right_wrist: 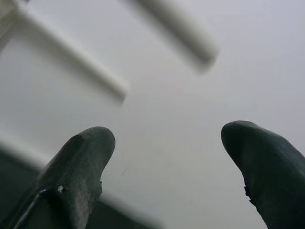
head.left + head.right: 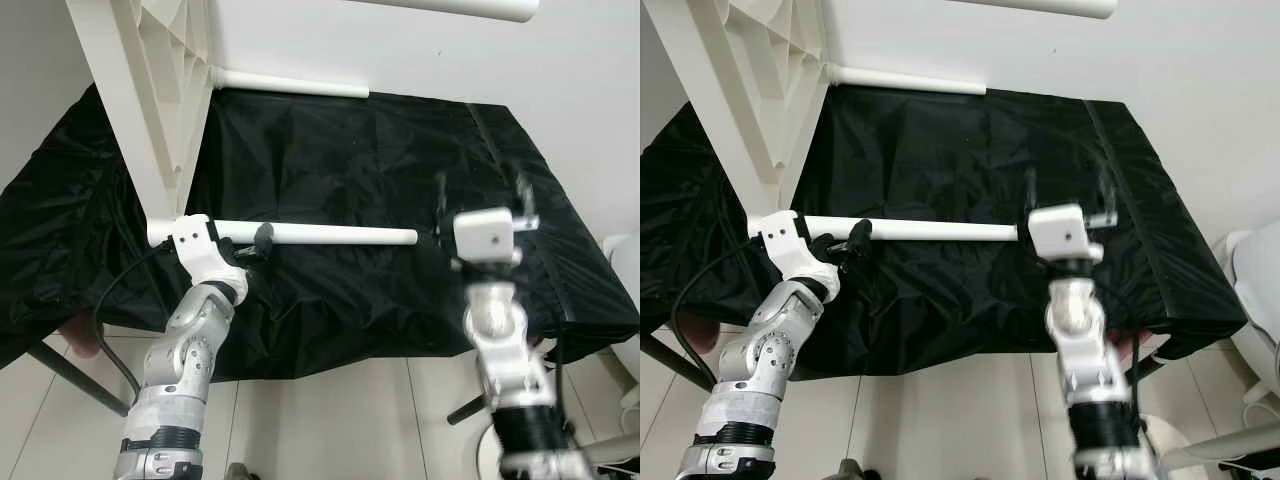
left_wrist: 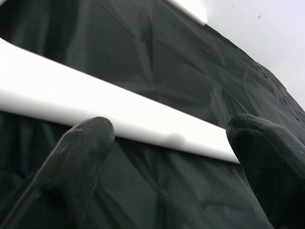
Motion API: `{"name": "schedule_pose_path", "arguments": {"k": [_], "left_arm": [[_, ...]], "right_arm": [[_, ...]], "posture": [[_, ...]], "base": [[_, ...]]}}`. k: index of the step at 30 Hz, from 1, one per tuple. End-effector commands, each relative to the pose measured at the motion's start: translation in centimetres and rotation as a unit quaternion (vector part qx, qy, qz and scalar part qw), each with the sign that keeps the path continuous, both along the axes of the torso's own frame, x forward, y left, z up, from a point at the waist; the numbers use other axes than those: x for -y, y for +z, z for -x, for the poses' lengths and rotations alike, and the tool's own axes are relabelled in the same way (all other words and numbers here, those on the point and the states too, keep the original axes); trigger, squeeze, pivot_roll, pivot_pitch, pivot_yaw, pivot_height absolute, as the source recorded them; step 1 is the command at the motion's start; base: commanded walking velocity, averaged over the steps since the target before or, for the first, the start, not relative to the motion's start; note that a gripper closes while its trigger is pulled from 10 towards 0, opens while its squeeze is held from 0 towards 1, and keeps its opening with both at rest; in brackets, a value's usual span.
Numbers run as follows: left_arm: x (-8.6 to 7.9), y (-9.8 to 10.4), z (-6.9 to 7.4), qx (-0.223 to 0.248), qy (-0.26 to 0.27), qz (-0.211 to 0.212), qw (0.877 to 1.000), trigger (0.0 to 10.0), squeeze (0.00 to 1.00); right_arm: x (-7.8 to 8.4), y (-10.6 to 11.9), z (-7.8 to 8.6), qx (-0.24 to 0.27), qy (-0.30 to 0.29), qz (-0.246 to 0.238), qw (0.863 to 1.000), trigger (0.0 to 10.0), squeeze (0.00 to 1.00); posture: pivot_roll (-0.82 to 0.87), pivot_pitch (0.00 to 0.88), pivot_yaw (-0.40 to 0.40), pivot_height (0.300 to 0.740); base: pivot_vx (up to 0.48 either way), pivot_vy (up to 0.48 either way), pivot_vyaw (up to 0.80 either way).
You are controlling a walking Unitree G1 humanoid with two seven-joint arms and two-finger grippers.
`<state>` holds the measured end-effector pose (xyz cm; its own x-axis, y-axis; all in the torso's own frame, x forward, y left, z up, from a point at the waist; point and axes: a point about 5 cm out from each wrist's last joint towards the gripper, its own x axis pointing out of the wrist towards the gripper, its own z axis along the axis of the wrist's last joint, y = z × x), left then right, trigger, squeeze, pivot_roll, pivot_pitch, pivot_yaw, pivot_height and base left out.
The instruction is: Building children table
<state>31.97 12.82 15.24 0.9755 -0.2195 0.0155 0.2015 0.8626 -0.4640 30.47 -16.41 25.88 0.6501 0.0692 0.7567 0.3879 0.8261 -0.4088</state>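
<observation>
Your white leg [image 2: 330, 236] lies flat on the black-draped table [image 2: 380, 150], long axis running left to right across its front part, with its free end pointing toward the right pincer [image 2: 480, 195]. Its other end shows just left of the left pincer and meets the lower edge of the white tabletop [image 2: 150, 90], which stands tilted on edge at the table's left side and is cut off by the upper frame. A second leg [image 2: 290, 86] lies along the back edge by the wall. Your left arm reaches up with the forearm raised, and the left pincer [image 2: 255, 243] sits at the leg, fingers [image 3: 81, 157] spread wide with the leg crossing beyond the tips, not clamped. Your right arm stands upright near the leg's free end, blurred; its pincer points up, fingers wide apart, holding nothing.
</observation>
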Motion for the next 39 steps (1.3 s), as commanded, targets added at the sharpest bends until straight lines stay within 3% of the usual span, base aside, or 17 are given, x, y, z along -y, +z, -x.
{"name": "schedule_pose_path", "arguments": {"k": [1,7,13,18,26,31,35,39], "left_arm": [[0.8,0.0,0.4,0.011,-0.053,0.006,0.999,10.0,0.0],[0.9,0.3,0.2,0.009,-0.059,0.002,0.998,10.0,0.0],[0.8,0.4,0.2,0.008,-0.059,0.001,0.998,10.0,0.0],[0.8,0.6,0.3,0.007,-0.059,0.004,0.998,10.0,0.0],[0.7,0.6,0.3,0.006,-0.057,0.005,0.998,10.0,0.0],[0.6,0.5,0.3,0.003,-0.053,0.005,0.999,10.0,0.0],[0.6,0.6,0.3,0.002,-0.053,0.005,0.999,10.0,0.0],[0.7,0.5,0.4,-0.002,-0.054,0.008,0.999,10.0,0.0]], "right_arm": [[-0.3,0.9,-0.2,0.023,-0.009,0.021,0.999,10.0,0.0],[-2.4,4.5,-1.5,0.077,0.021,0.087,0.993,10.0,0.0],[-4.1,6.3,-2.3,0.081,0.057,0.133,0.986,10.0,0.0],[-6.2,7.8,-3.1,0.071,0.114,0.217,0.967,10.0,0.0],[-6.9,8.9,-3.5,0.077,0.124,0.252,0.957,10.0,0.0],[-8.4,10.4,-4.2,0.076,0.133,0.293,0.944,10.0,0.0],[-8.8,10.8,-4.4,0.073,0.138,0.296,0.942,10.0,0.0],[-10.5,11.8,-5.4,0.045,0.136,0.31,0.94,10.0,0.0]], "posture": [[0.03,0.088,-0.013,0.74],[0.04,0.086,-0.01,0.74],[0.04,0.081,-0.01,0.74],[0.04,0.08,-0.022,0.74],[0.04,0.086,-0.024,0.74],[0.03,0.092,-0.019,0.74],[0.03,0.096,-0.018,0.74],[0.03,0.106,-0.017,0.74]], "base": [[0.0,0.0,0.0],[0.0,0.0,0.0],[0.0,0.0,0.0],[0.0,0.0,0.0],[0.0,0.0,0.0],[0.0,0.0,0.0],[0.0,0.0,0.0],[0.0,0.0,0.0]]}}
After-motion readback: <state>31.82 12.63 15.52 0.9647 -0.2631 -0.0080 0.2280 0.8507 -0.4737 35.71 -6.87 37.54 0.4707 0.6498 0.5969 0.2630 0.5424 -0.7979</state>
